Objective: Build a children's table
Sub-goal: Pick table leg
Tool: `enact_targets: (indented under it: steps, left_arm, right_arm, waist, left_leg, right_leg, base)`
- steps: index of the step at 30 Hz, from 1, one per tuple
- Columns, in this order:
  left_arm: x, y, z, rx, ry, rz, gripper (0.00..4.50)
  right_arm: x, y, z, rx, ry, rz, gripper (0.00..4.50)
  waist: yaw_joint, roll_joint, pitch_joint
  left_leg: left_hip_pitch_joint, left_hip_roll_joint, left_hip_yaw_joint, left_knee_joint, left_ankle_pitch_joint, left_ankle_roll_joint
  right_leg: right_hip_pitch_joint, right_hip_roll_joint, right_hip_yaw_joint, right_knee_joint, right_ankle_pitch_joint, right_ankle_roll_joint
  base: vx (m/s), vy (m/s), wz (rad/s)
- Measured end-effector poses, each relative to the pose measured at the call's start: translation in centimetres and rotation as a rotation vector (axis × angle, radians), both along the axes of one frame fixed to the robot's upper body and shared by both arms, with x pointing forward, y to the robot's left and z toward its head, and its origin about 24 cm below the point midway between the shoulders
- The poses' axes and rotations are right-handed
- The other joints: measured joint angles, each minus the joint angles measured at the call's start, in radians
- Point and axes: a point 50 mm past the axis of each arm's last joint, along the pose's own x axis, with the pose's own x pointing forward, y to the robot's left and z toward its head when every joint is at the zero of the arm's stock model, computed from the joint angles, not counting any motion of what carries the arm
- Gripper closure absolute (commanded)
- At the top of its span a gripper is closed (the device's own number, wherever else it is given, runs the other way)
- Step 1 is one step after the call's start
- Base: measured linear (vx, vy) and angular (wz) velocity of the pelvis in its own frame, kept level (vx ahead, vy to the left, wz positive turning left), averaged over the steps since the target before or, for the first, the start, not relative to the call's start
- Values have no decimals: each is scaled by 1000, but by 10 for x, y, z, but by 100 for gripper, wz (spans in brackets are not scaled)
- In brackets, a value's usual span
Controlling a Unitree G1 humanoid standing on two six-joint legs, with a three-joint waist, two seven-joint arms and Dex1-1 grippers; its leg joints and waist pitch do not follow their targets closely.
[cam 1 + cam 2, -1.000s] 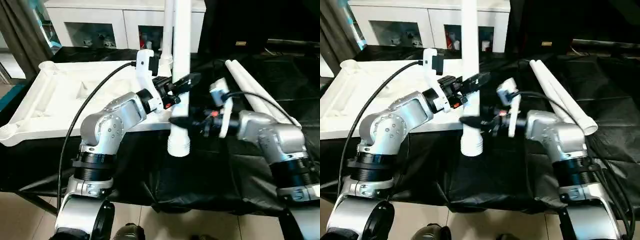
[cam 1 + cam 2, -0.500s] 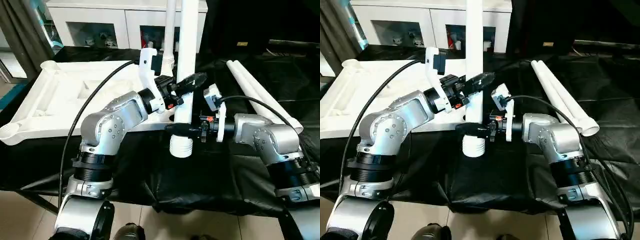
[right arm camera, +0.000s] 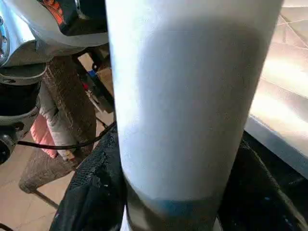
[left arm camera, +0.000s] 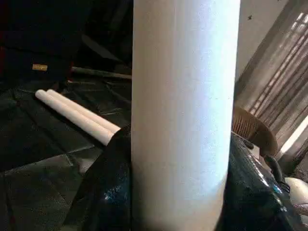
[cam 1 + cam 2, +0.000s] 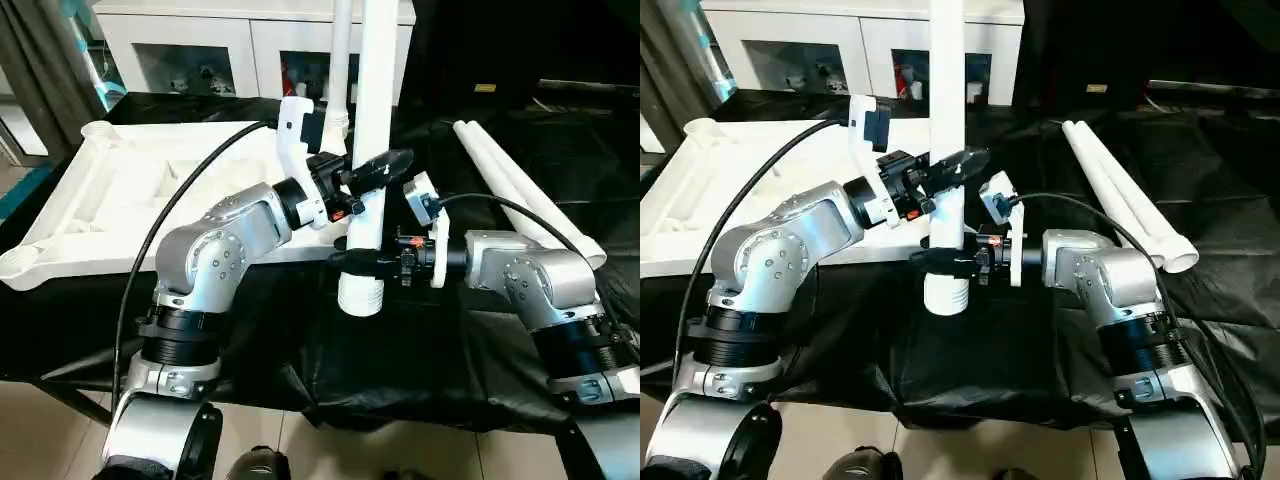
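On the black-draped bench the table top (image 5: 150,200) lies underside up with 1 leg (image 5: 341,60) seated at its far corner. 2 legs (image 5: 520,190) wait alongside. Left gripper (image 5: 366,172) and right gripper (image 5: 362,262) both clamp the upright leg (image 5: 372,120); judged roughly a quarter complete.

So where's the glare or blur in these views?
Left wrist view: the leg sits very close and soft, with bright window light behind it. Right wrist view: leg blurred, its lower part shaded, glare on the white top beside it. Eye views: evenly lit, sharp.
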Motion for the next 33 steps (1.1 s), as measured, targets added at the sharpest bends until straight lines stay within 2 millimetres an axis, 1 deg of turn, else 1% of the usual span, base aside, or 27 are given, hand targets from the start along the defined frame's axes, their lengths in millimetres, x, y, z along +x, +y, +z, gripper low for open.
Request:
enact_targets:
  steps: [5, 6, 7, 9, 12, 15, 16, 17, 19, 20, 21, 22, 24, 25, 26, 27, 28, 30, 31, 32, 33]
  left_arm:
    - [0, -1, 0, 6, -4, -3, 265]
    - [0, -1, 0, 7, -4, -3, 230]
    - [0, -1, 0, 5, -3, -3, 230]
    - [0, -1, -1, 3, 2, -3, 195]
    - [-1, -1, -1, -14, 15, -11, 185]
    - [0, 0, 0, -43, 10, 6, 156]
    - [1, -1, 1, -80, 0, 24, 153]
    - [4, 1, 4, -161, -1, 55, 153]
    - [10, 8, 12, -329, -12, 118, 153]
    - [14, 14, 16, -370, -17, 147, 153]
    - [19, 23, 18, -433, -15, 196, 153]
    - [25, 37, 20, -479, -18, 257, 153]
    - [32, 55, 17, -491, -19, 326, 153]
    - [34, 63, 14, -471, -20, 355, 153]
    - [35, 66, 11, -452, -17, 365, 153]
    - [36, 68, 9, -374, -51, 368, 153]
    - [37, 66, 3, -193, -111, 339, 153]
    - [37, 62, -7, -2, -168, 292, 153]
    - [38, 55, -20, 213, -236, 208, 153]
    - [38, 52, -32, 331, -242, 149, 153]
    - [38, 49, -45, 410, -240, 99, 153]
  right_arm:
    - [0, 0, 0, -3, 0, 1, 257]
    - [0, 0, 0, -3, 1, 1, 257]
    - [0, 0, -1, -2, 0, 0, 257]
    - [-1, 0, -2, -1, -1, -5, 257]
    - [0, 1, -3, 1, -9, -20, 257]
    - [1, 4, -3, 26, -21, -39, 257]
    - [2, 5, -2, 52, -25, -64, 257]
    - [5, 5, -2, 84, -28, -104, 257]
    - [11, 2, -1, 130, -34, -195, 258]
    - [12, 0, 0, 142, -41, -219, 258]
    - [14, -2, 2, 168, -61, -265, 258]
    - [16, -5, 5, 194, -83, -301, 258]
    - [20, -14, 8, 216, -115, -379, 259]
    - [21, -19, 9, 224, -131, -426, 259]
    - [23, -23, 10, 228, -139, -454, 259]
    - [24, -25, 9, 221, -152, -487, 259]
    - [27, -29, 8, 191, -177, -538, 259]
    - [29, -34, 7, 143, -211, -597, 259]
    - [30, -40, 4, 65, -257, -657, 259]
    - [30, -45, 1, 13, -277, -688, 259]
    - [30, -50, -3, -27, -288, -722, 259]
  waist:
    - [0, 0, 0]
    - [0, 0, 0]
    - [1, 0, 0]
    - [0, 0, 0]
    - [1, 0, 0]
    - [0, 0, 0]
    - [0, -1, 0]
    - [0, -1, 0]
    - [1, -1, 0]
    - [1, -1, -1]
    - [0, -1, -1]
    - [-1, 0, -1]
    - [-2, -1, -2]
    - [-2, -1, -1]
    - [-3, -1, -1]
    - [-3, -1, -1]
    - [-1, -1, -1]
    - [1, -1, -1]
    - [2, -2, -2]
    - [0, -1, -2]
    - [-2, -2, -1]
  left_leg:
    - [0, 0, 0, 0, 0, 0]
    - [0, 0, 0, 0, 0, 0]
    - [0, 0, 0, 0, 0, 0]
    - [0, 0, 0, 0, 0, 0]
    - [0, 0, 0, 0, 0, 0]
    - [0, 0, 0, 0, 0, 0]
    - [0, 0, 0, 0, 0, 0]
    - [0, 0, 0, 0, 0, 0]
    - [0, 0, 0, 0, 0, 0]
    - [0, 0, 0, 0, 0, 0]
    - [0, 0, 0, 0, 0, 0]
    - [1, 0, 0, 0, 0, 0]
    - [1, 0, 0, 0, 0, 0]
    - [1, 0, 0, -1, 0, 0]
    - [1, 0, 0, -1, 0, 0]
    - [1, 0, 0, -2, 0, 0]
    - [1, 0, 0, -4, 0, 0]
    - [1, -2, 0, -6, 0, 0]
    - [1, -3, 0, -8, 0, 0]
    - [1, -4, 1, -9, 0, 0]
    - [0, -6, 1, -10, 0, 0]
  right_leg:
    - [0, 0, 0, 0, 0, 0]
    - [0, 0, 0, 0, 0, 0]
    - [0, 0, 0, 0, 0, 0]
    - [0, 0, 0, 0, 0, 0]
    - [0, 0, 0, 0, 0, 0]
    - [0, 0, 0, 0, 0, 0]
    - [0, 0, 0, 0, 0, 0]
    - [0, 0, 0, 0, 0, 0]
    - [1, 0, 0, 0, 1, -1]
    - [1, 0, 0, -1, 1, -1]
    - [1, 0, 0, 0, 1, 0]
    - [1, 0, 0, 0, 1, 0]
    - [1, 0, 0, -1, 1, 1]
    - [1, 0, 0, -1, 1, 1]
    - [0, 0, 0, -1, 1, 1]
    - [0, 0, 0, -2, 1, 1]
    - [0, 0, 0, -4, 1, 1]
    - [0, 0, 1, -5, 0, 3]
    - [0, 0, 2, -7, 0, 4]
    - [0, 0, 4, -7, -1, 5]
    - [-1, 0, 6, -7, -1, 6]
  base:
    - [0, 0, 0]
    - [0, 0, 0]
    - [0, 0, 0]
    - [0, 0, 0]
    - [0, 0, 0]
    - [0, 0, 0]
    - [0, 0, 0]
    - [0, 0, 0]
    - [0, 0, 0]
    - [0, 0, 0]
    - [0, 0, 0]
    - [0, 0, 0]
    - [0, 0, 0]
    - [0, 0, 0]
    - [0, 0, 0]
    - [0, 0, 0]
    - [0, 0, 0]
    - [0, 0, 0]
    - [0, 0, 0]
    - [0, 0, 0]
    - [0, 0, 0]
